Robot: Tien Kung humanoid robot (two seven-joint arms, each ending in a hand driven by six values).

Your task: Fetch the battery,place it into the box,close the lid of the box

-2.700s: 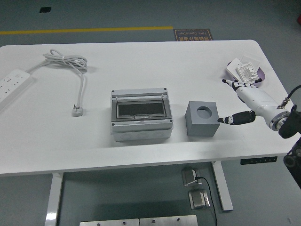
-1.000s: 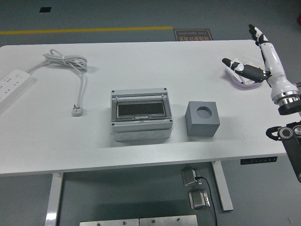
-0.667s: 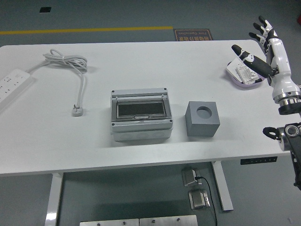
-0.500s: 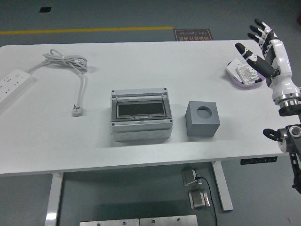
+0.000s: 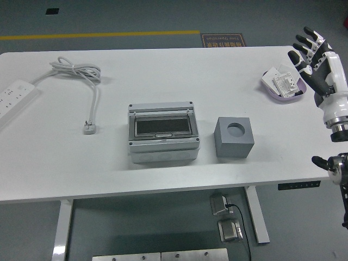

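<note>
The grey box (image 5: 163,133) stands at the table's middle with its dark see-through lid down. A grey cube (image 5: 235,137) with a round hole in its top stands just right of it. A shallow purple tray (image 5: 274,94) at the far right holds white flat items (image 5: 284,81); I cannot tell whether one is the battery. My right hand (image 5: 302,49) is raised at the right edge, just right of the tray, with its fingers spread and empty. The left arm is out of view.
A white power strip (image 5: 13,98) lies at the left edge. Its coiled white cable (image 5: 81,72) and plug (image 5: 88,126) lie on the table's left part. The white table (image 5: 179,81) ends close to the tray on the right.
My right hand has risen from the table beside the cube and swung back and right, past the tray. It now stands upright at the right edge, fingers spread.
</note>
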